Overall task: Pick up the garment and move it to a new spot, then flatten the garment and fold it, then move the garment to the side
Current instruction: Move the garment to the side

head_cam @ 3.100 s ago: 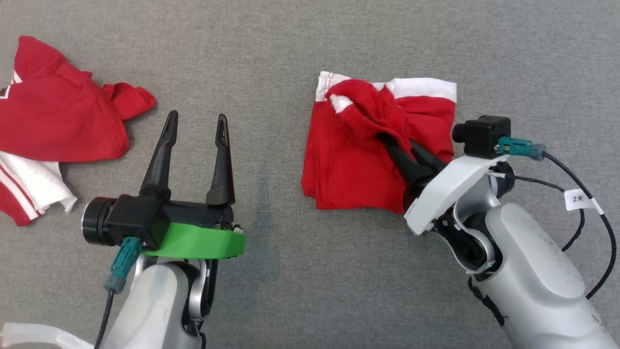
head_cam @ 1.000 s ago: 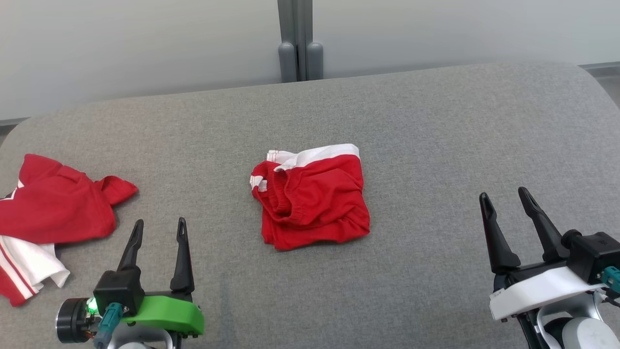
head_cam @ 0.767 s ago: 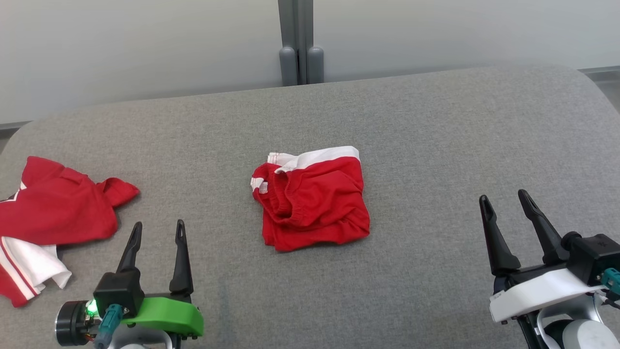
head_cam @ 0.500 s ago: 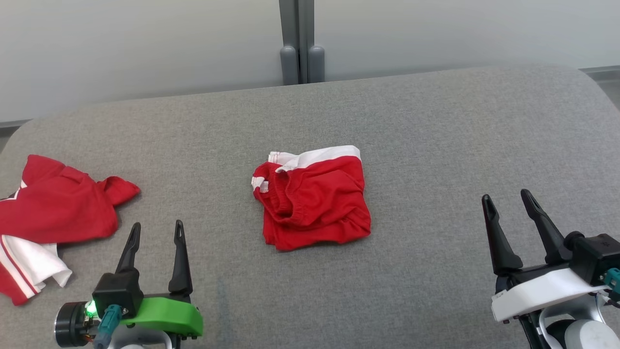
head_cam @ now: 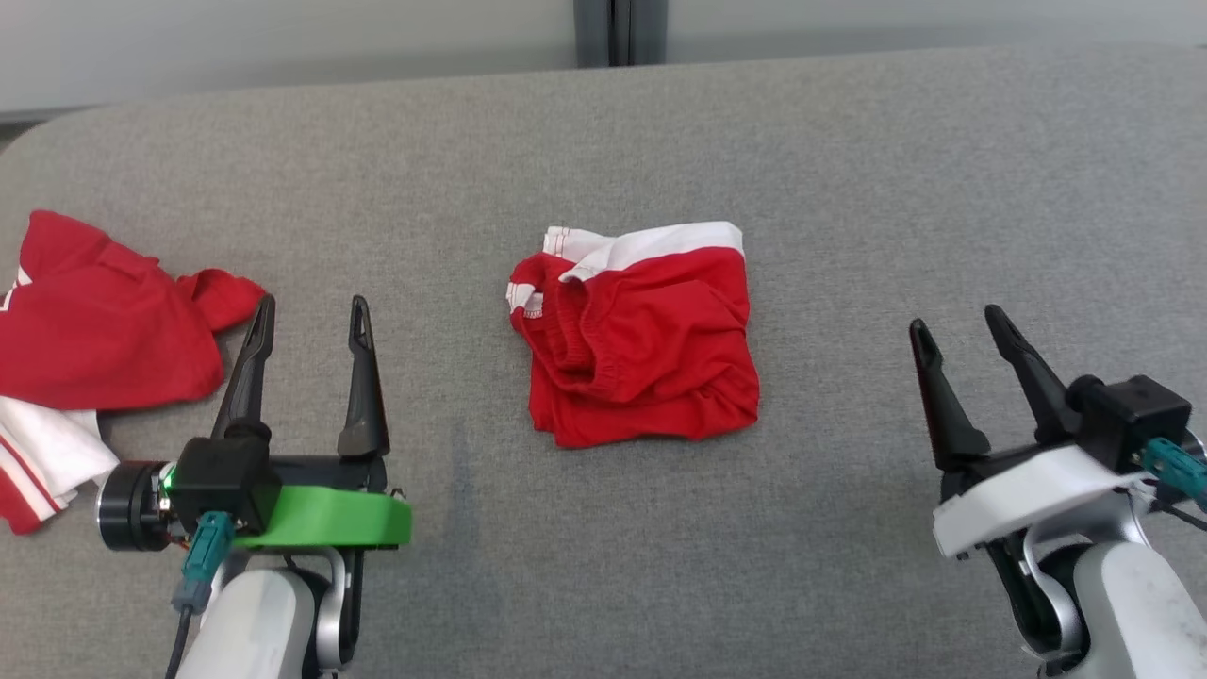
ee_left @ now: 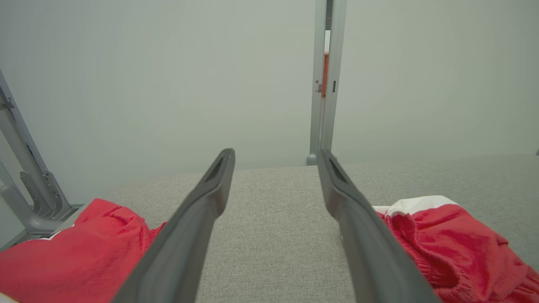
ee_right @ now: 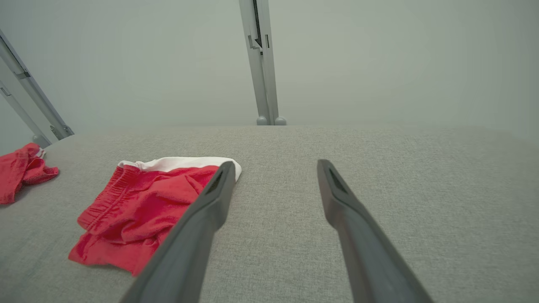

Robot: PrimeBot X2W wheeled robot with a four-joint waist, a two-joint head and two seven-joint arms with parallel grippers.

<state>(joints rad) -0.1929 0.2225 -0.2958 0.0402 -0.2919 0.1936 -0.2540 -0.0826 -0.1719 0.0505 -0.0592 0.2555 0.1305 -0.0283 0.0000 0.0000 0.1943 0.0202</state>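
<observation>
Nearest the robot in the head view, two pale forearms rise from the bottom edge, one at each lower corner. The left arm carries a green wrist bracket (head_cam: pixel 330 517), the right a white one (head_cam: pixel 1023 486). Left gripper (head_cam: pixel 312 302): fingers point away from the robot, nearly parallel, jaws apart with nothing between them, over the grey padded surface (head_cam: pixel 849 189). Right gripper (head_cam: pixel 954 319): fingers lean slightly toward the robot's left, jaws likewise apart and empty. Farther out, between the two grippers and touching neither, lies the garment (head_cam: pixel 641 339). It is red with a white band, folded into a rough square, with wrinkled folds on top. Near the left gripper's outer finger, a second red-and-white garment (head_cam: pixel 94 339) lies crumpled at the surface's left edge. Beyond the far edge stand a pale wall (head_cam: pixel 283 38) and a grey post (head_cam: pixel 620 28).
</observation>
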